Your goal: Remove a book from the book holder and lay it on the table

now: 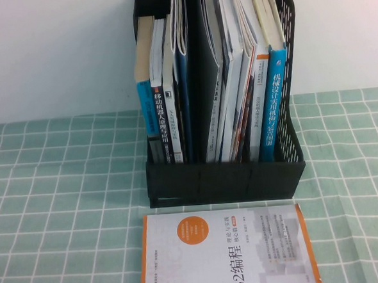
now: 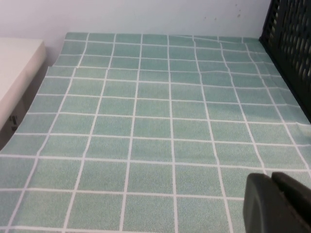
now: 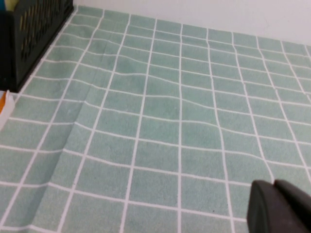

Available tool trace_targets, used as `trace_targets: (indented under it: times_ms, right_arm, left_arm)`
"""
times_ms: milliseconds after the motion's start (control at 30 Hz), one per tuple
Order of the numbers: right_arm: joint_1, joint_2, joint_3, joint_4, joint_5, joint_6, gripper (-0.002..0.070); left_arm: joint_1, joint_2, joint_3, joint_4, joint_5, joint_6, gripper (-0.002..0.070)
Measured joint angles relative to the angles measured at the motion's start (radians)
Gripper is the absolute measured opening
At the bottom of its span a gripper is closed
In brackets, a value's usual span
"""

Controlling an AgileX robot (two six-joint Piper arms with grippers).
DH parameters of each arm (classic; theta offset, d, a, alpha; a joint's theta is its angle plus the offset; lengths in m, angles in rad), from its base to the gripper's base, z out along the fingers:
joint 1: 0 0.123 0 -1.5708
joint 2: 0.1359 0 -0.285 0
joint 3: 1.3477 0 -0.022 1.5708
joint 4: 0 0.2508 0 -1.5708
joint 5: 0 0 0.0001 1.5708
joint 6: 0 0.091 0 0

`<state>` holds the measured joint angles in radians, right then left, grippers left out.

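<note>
Table [image 1: 50, 188] bears book holder [image 1: 223, 178] packed with volumes [image 1: 238, 100].

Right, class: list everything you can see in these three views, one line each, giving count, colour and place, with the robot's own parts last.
book: one, white with orange edges, flat on the table in front of the book holder.
book holder: one, black, two compartments, at the back centre.
standing books: several, white, blue and dark, upright in both compartments.
table: one, light green cloth with white grid.
left gripper: one, black, shut, over bare cloth left of the holder.
right gripper: one, black, shut, over bare cloth right of the holder.
</note>
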<state>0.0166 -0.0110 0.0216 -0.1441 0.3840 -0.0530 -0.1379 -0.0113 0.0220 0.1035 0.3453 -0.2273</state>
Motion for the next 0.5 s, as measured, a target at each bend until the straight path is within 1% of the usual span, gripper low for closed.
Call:
trace_targets:
  times_ms: [500]
  right_arm:
    - [0.000,0.000,0.002,0.003,-0.015,0.000,-0.0001]
  left_arm:
    - [0.000,0.000,0.000,0.000,0.000,0.000,-0.0003]
